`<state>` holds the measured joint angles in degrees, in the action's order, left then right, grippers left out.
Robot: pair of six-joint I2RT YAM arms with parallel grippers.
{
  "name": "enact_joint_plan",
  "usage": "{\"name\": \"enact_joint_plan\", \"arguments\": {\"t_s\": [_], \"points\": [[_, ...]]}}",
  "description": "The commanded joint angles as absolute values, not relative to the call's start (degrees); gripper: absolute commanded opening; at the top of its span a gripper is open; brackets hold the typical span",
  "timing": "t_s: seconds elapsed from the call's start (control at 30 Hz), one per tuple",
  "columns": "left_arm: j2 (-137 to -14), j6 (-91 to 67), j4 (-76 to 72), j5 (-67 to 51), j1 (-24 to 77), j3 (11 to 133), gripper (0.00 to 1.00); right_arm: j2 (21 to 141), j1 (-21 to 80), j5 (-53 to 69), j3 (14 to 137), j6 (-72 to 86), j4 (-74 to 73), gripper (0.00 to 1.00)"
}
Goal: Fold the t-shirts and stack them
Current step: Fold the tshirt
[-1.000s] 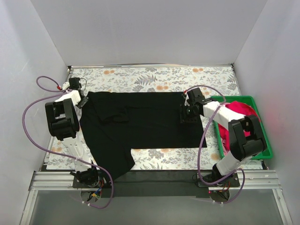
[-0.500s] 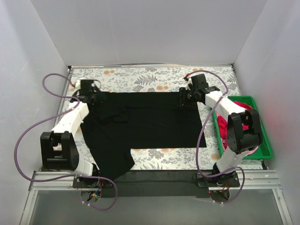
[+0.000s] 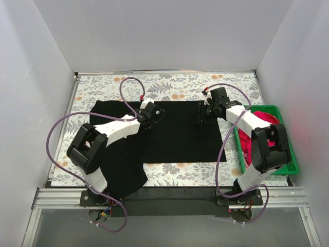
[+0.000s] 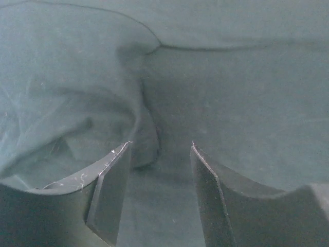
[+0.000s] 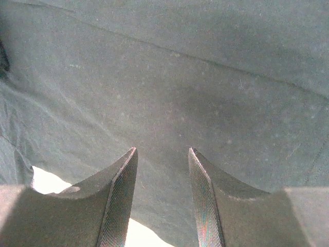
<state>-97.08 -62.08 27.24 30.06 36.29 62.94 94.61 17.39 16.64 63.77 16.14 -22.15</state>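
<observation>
The black t-shirt (image 3: 175, 139) lies spread on the floral table, with one part hanging over the near edge at the left. My left gripper (image 3: 154, 114) is open low over its upper middle. In the left wrist view (image 4: 160, 145) a raised fold of black cloth (image 4: 139, 118) lies by the left fingertip. My right gripper (image 3: 202, 117) is open over the shirt's far right part, and the right wrist view (image 5: 162, 149) shows mostly flat black cloth (image 5: 180, 77) under the jaws. The pinkish-red t-shirt (image 3: 264, 119) lies bunched in the green crate (image 3: 290, 152).
The green crate stands at the table's right edge, close beside my right arm. White walls close in the table at the left, back and right. Purple cables loop over the left side of the table (image 3: 169, 85).
My left arm has swung from the shirt's far left corner across to its upper middle. My right gripper has shifted slightly farther away along the shirt's right edge.
</observation>
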Motion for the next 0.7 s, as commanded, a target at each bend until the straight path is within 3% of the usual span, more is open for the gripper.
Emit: {"name": "enact_joint_plan", "arguments": {"t_s": [0.0,0.43,0.57,0.67], "points": [[-99.2,-54.1,25.3,39.4,38.0,65.9,0.47,91.0,17.5,16.4,62.5,15.5,-20.7,0.44],[-104.1,-48.8,22.5,39.3,38.1,64.5,0.42,88.9,17.5,15.0,59.2,15.6,-20.7,0.44],[-104.3,-48.7,22.9,39.3,38.1,64.2,0.33,88.9,17.5,15.2,59.0,15.9,-20.7,0.44],[-104.4,-48.6,23.4,40.3,38.1,64.4,0.17,88.7,17.5,15.2,58.8,15.8,-20.7,0.43]]}}
